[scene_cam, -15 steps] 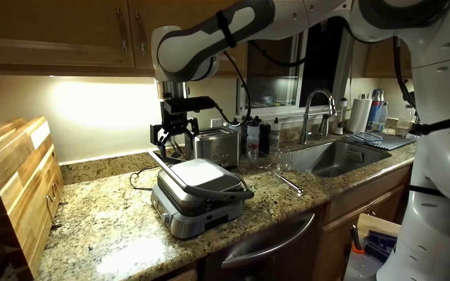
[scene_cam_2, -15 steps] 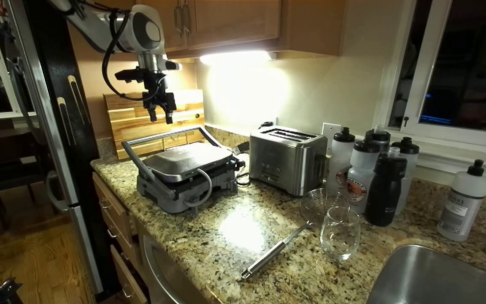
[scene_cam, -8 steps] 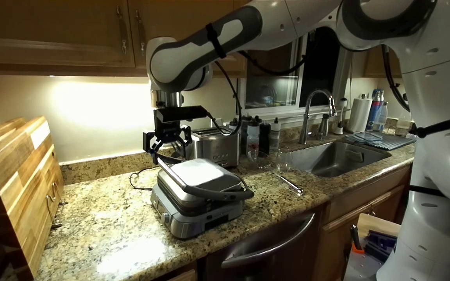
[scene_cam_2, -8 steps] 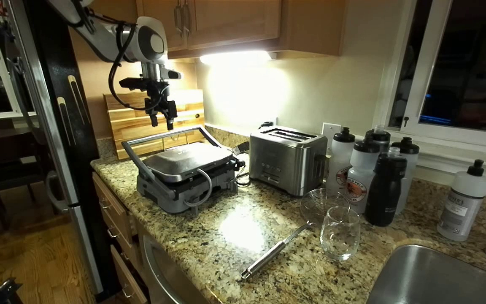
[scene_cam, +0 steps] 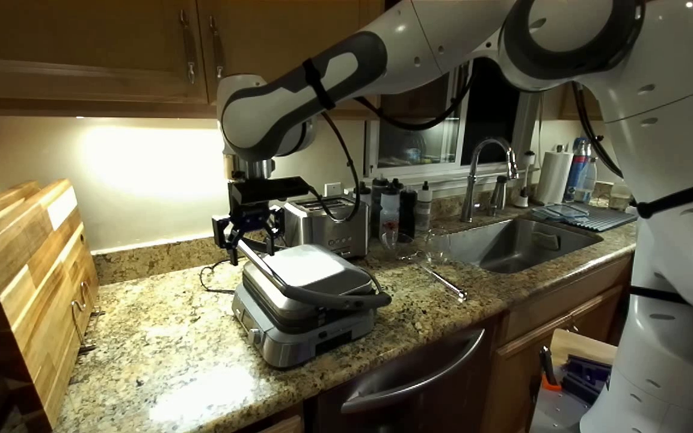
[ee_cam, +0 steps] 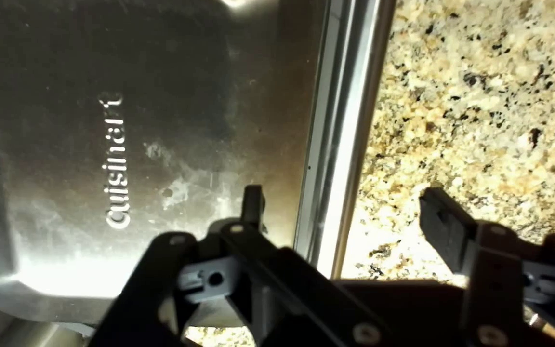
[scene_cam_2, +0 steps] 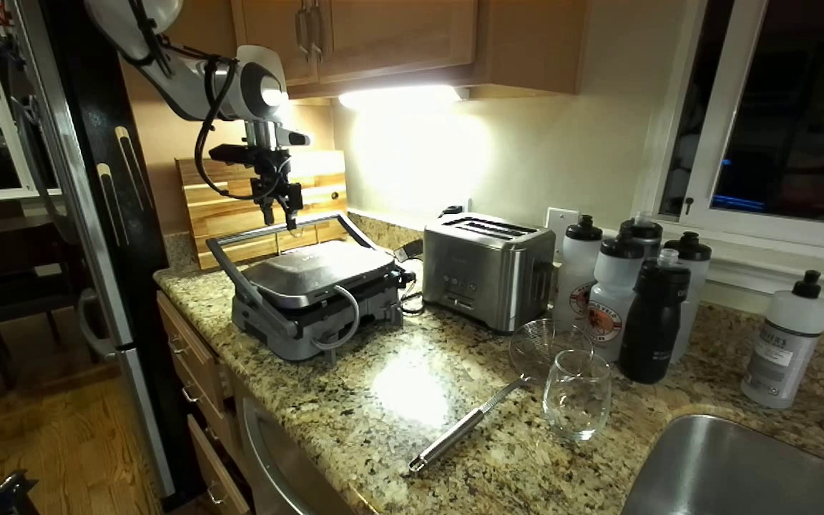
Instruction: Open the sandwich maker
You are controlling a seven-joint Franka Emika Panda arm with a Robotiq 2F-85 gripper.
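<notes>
The silver-grey sandwich maker [scene_cam: 316,270] sits on the granite counter with its lid down. It also shows in an exterior view [scene_cam_2: 319,272] and fills the left of the wrist view [ee_cam: 176,120]. Its bar handle [scene_cam: 271,275] spans the front edge and shows in the wrist view [ee_cam: 340,144]. My gripper [scene_cam: 252,257] is open and empty, pointing down at the handle. In the wrist view the handle runs between the spread fingers [ee_cam: 341,193], one over the lid side and one over the counter side. Fingertips [scene_cam_2: 280,222] are near the bar's height; contact cannot be told.
A steel toaster [scene_cam_2: 491,268] stands behind the sandwich maker. Wooden cutting boards [scene_cam: 27,288] stand at its front side. Bottles [scene_cam_2: 648,322], a stemless glass [scene_cam_2: 576,397] and a strainer [scene_cam_2: 448,440] lie toward the sink [scene_cam: 527,240]. Cabinets [scene_cam: 82,54] hang above the counter.
My gripper has moved down to the handle, and slightly left in an exterior view. The fingers stay open. The sandwich maker has not moved.
</notes>
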